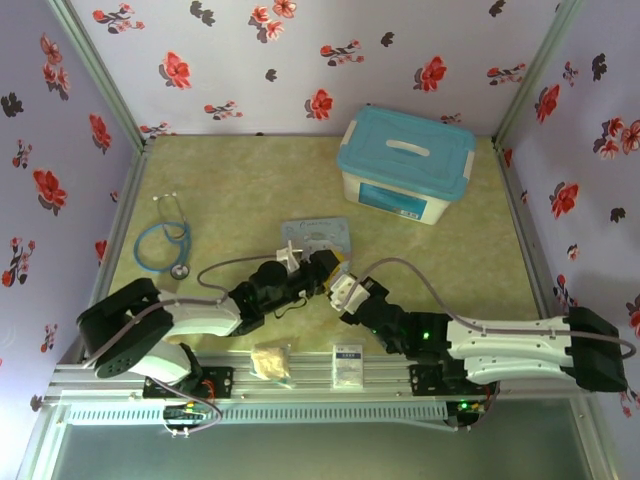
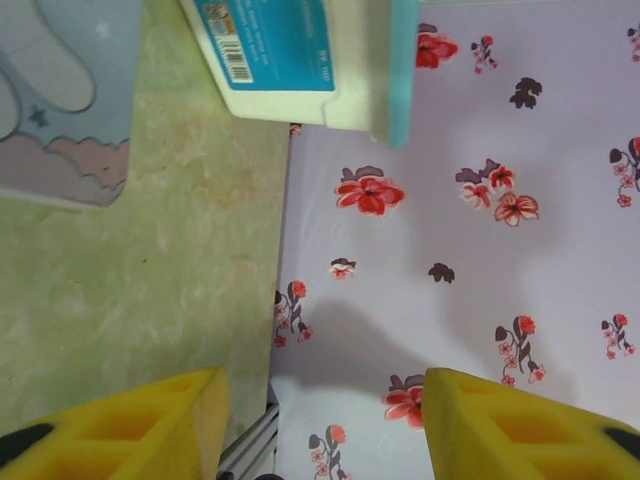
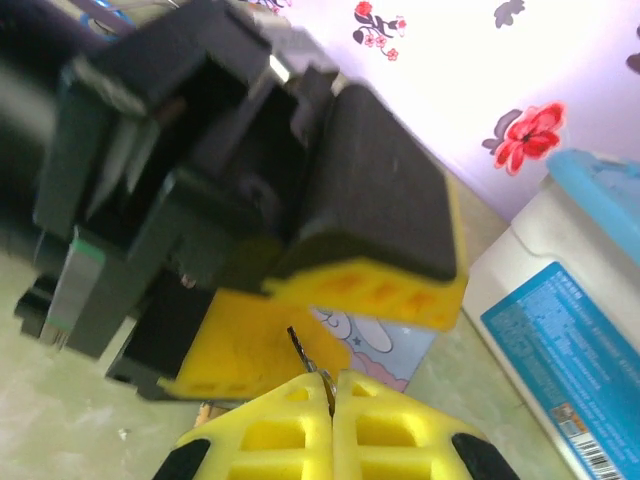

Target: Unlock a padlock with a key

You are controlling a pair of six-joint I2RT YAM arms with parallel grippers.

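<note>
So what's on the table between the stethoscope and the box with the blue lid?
A flat, pale blue thing with a cartoon print. In the top view it lies on the table between the stethoscope and the box.

The table [image 1: 450, 270] has a marbled yellow-green top, smooth and matt. At its far right corner, the storage box [image 1: 400, 192] is white plastic with a turquoise plastic lid [image 1: 405, 150] and a glossy printed label [image 2: 270, 45]. Near the left edge, the stethoscope [image 1: 179, 270] has blue rubbery tubing. The key [image 3: 303, 350] is thin dark metal, pinched in the right gripper [image 3: 330, 388], whose fingers [image 3: 270, 435] are matt yellow ribbed plastic. A brushed metal rail [image 1: 310, 380] lines the near edge.
</note>
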